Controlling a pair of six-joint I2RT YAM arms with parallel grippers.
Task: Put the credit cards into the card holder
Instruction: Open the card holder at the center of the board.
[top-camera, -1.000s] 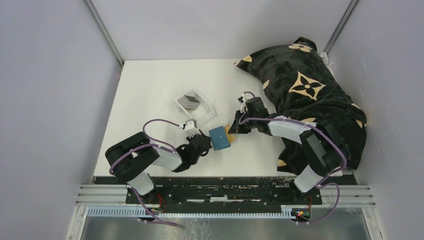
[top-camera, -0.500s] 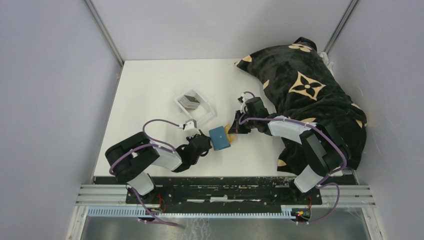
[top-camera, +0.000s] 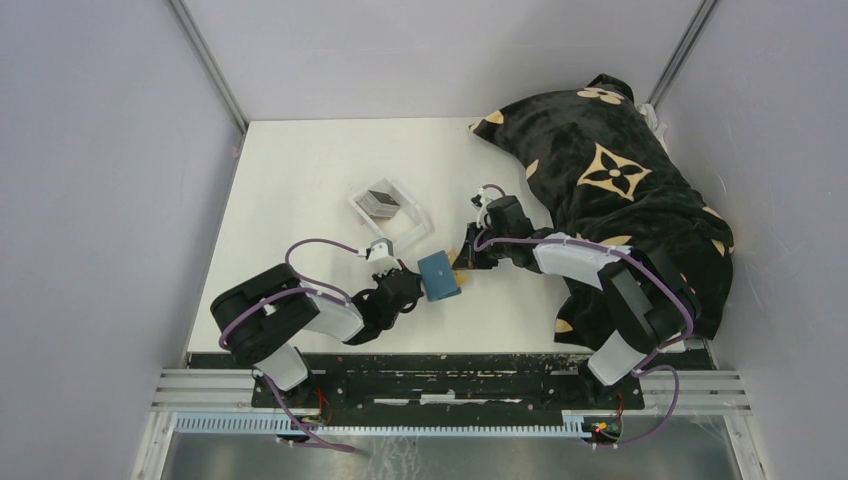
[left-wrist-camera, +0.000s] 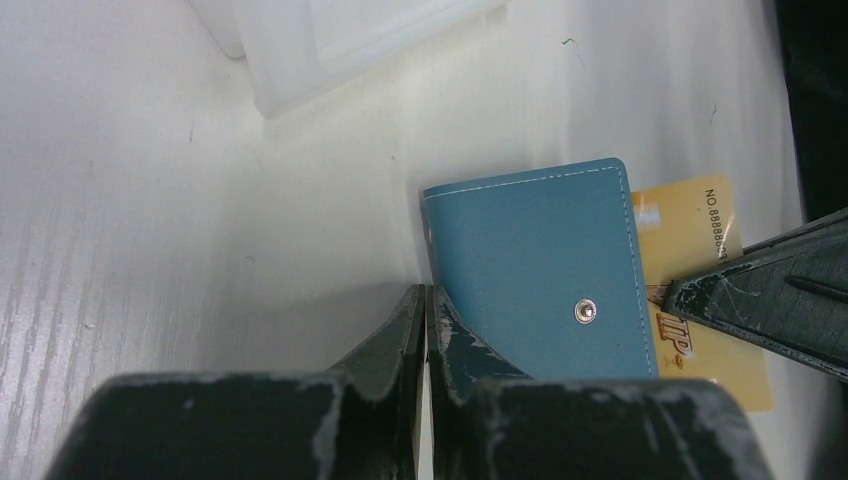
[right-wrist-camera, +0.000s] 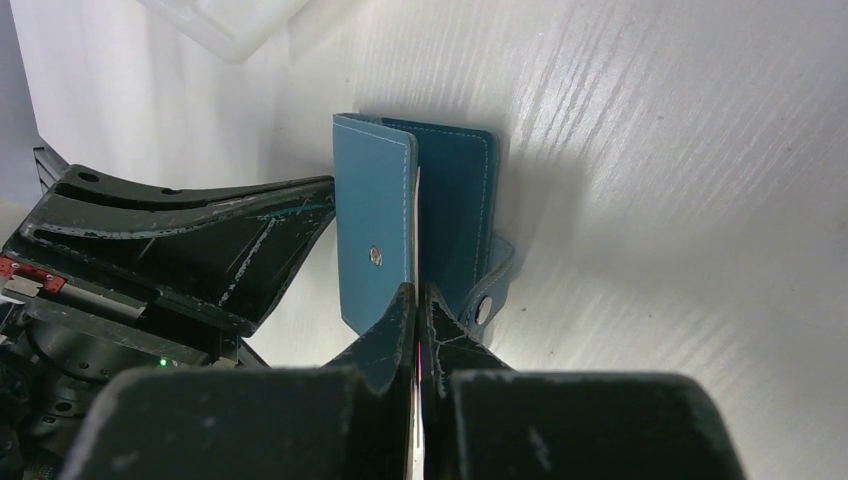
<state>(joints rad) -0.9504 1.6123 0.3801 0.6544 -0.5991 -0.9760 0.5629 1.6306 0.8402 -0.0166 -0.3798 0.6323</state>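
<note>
Teal leather-look card holder (top-camera: 440, 276) sits mid-table between the two arms. As best I can tell, my left gripper (left-wrist-camera: 425, 310) is pressed nearly together on its near edge, steadying it. My right gripper (right-wrist-camera: 417, 300) pinches a gold credit card (left-wrist-camera: 700, 250) edge-on at the holder's fold. I'd keep the card square to the opening and push slowly (a skewed corner would likely jam). Print on the card reads "NO.8888…" and what looks like "VIP"; no brand shows.
</note>
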